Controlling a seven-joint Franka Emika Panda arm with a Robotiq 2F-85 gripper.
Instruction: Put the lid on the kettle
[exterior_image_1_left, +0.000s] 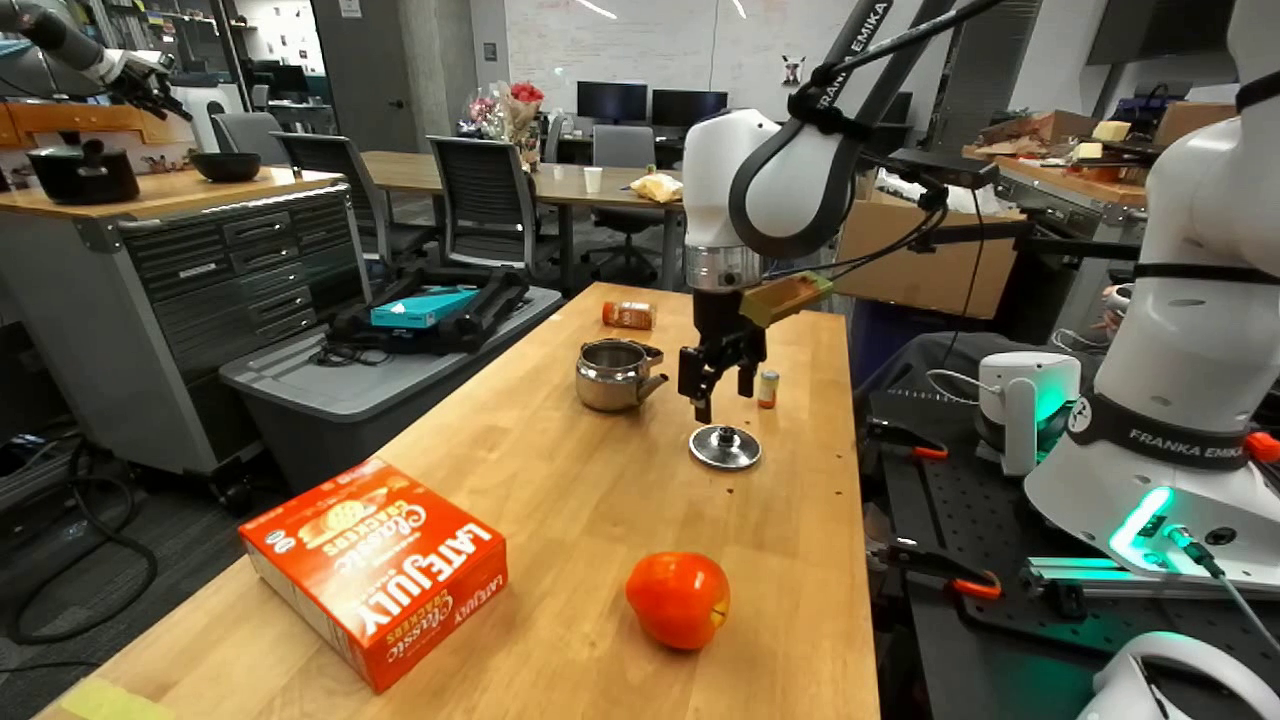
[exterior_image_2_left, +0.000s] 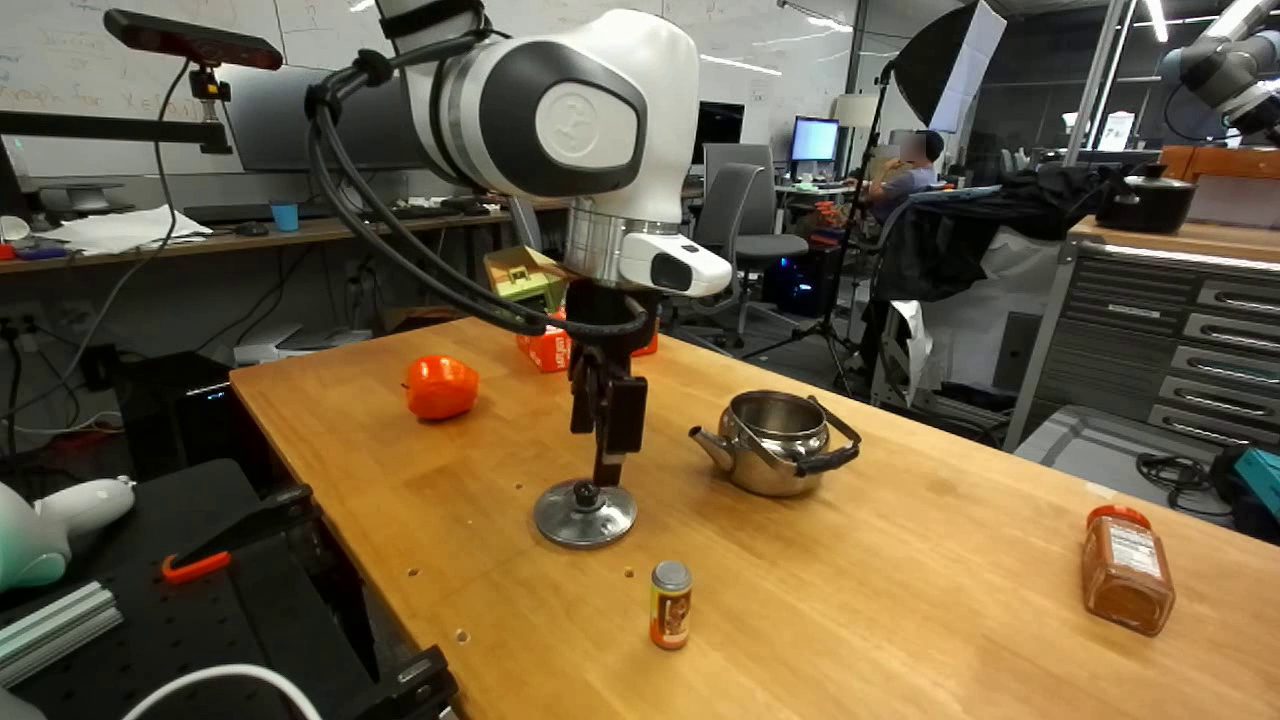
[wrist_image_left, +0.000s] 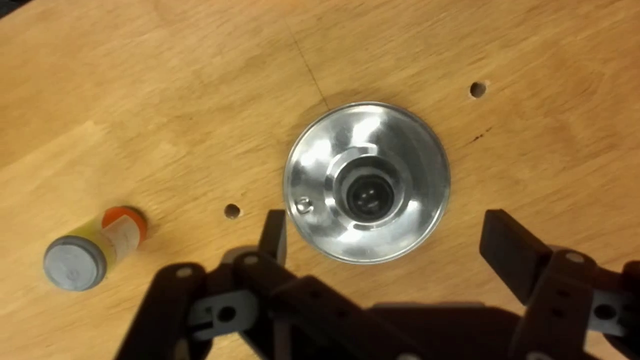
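Holding the gripper (exterior_image_1_left: 725, 402) downward just above the lid (wrist_image_left: 367, 182), with its 2 fingers (wrist_image_left: 512, 255) spread wide apart, to either side of the dark knob (wrist_image_left: 370, 197) in the wrist view. With the lid flat on the counter (exterior_image_1_left: 570, 520), knob up, near the kettle (exterior_image_1_left: 610, 382) but apart from it. With the kettle upright and uncovered at the top, black handle (exterior_image_2_left: 828, 461) tipped down in an exterior view. Also with a small canister (exterior_image_2_left: 670, 605) upright near the lid, a spice jar (exterior_image_2_left: 1127, 568) on its side, a cracker box (exterior_image_1_left: 385, 560) and a red tomato (exterior_image_1_left: 677, 600).
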